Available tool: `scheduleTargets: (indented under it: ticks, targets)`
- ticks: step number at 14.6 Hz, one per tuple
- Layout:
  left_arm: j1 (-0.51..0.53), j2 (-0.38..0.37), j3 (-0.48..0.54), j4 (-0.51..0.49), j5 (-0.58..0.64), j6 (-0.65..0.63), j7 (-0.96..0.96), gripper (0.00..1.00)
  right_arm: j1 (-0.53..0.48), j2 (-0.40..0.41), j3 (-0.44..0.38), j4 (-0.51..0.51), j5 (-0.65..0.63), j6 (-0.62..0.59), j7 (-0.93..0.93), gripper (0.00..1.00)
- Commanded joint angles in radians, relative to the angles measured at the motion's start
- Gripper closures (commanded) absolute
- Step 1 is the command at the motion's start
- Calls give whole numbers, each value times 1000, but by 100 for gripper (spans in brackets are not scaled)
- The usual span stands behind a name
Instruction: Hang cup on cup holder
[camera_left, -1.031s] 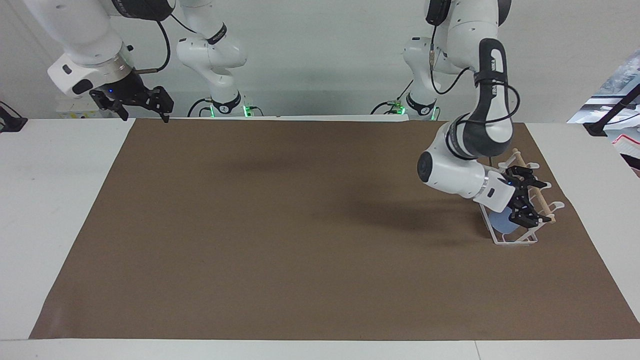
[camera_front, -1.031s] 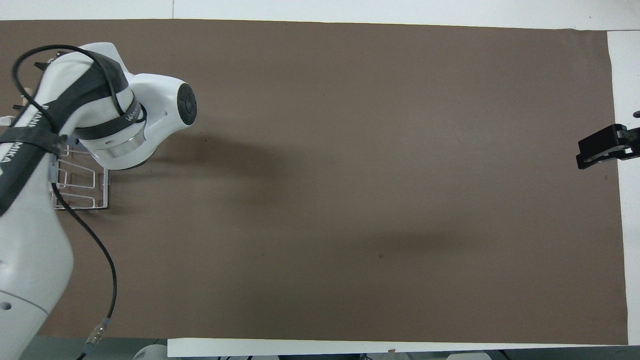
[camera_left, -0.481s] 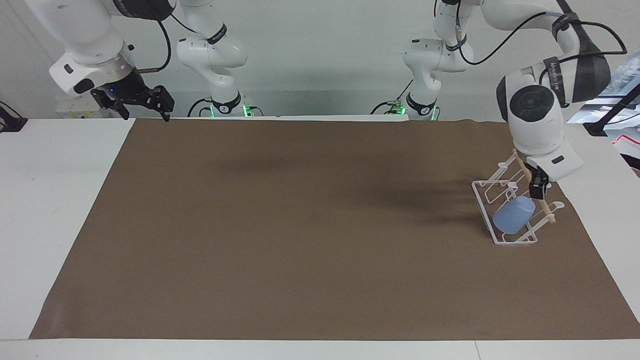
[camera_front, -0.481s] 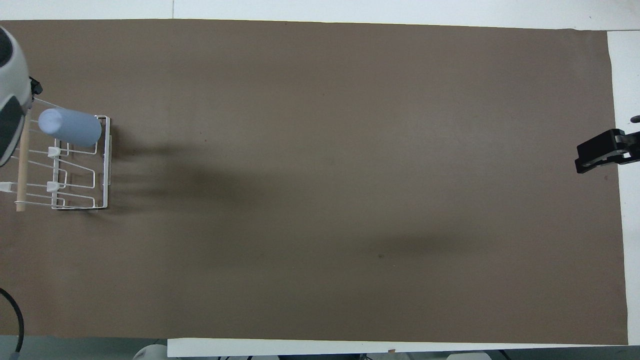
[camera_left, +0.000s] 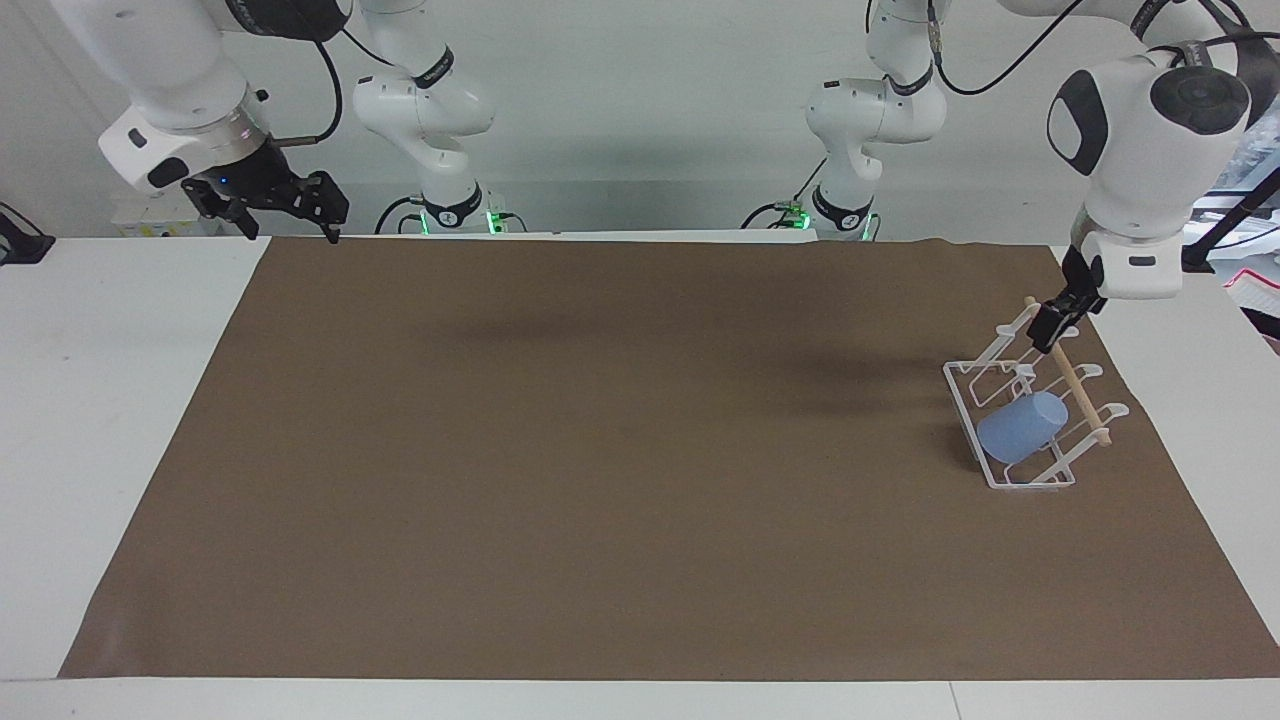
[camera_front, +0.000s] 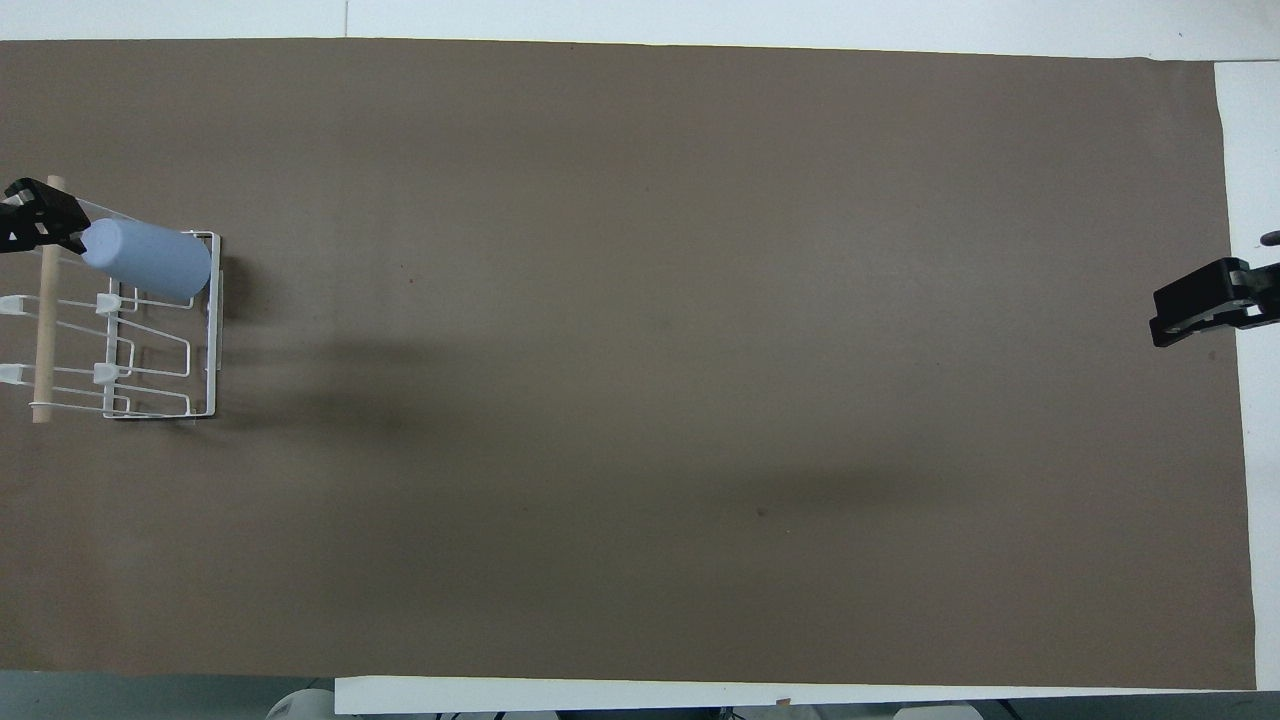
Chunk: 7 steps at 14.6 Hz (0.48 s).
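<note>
The light-blue cup (camera_left: 1020, 428) hangs tilted, mouth down, over a prong of the white wire cup holder (camera_left: 1030, 484), at the holder's end farther from the robots. The holder stands at the left arm's end of the table, with its wooden dowel (camera_left: 1085, 405) across the top. In the overhead view the cup (camera_front: 145, 262) lies over the holder (camera_front: 213, 330). My left gripper (camera_left: 1055, 325) is open and empty, up over the dowel and apart from the cup; it also shows in the overhead view (camera_front: 35, 222). My right gripper (camera_left: 325, 215) waits raised at the right arm's end.
A brown mat (camera_left: 600, 450) covers most of the white table (camera_left: 120, 400), and the holder stands near its edge at the left arm's end. The right gripper also shows in the overhead view (camera_front: 1170, 322), over the mat's other edge.
My left gripper let go of the cup on the holder, then rose and drew back over the dowel. The cup stays hung on its prong. The right arm has not moved.
</note>
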Motion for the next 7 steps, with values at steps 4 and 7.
scheduleTargets:
  ticks: [4, 7]
  targets:
    - [176, 8, -151, 119, -164, -229, 401, 0, -8, -24, 6, -27, 0, 2, -18, 0]
    - [248, 13, -241, 139, -158, -219, 406, 0, -8, -24, 6, -27, 0, 2, -18, 0]
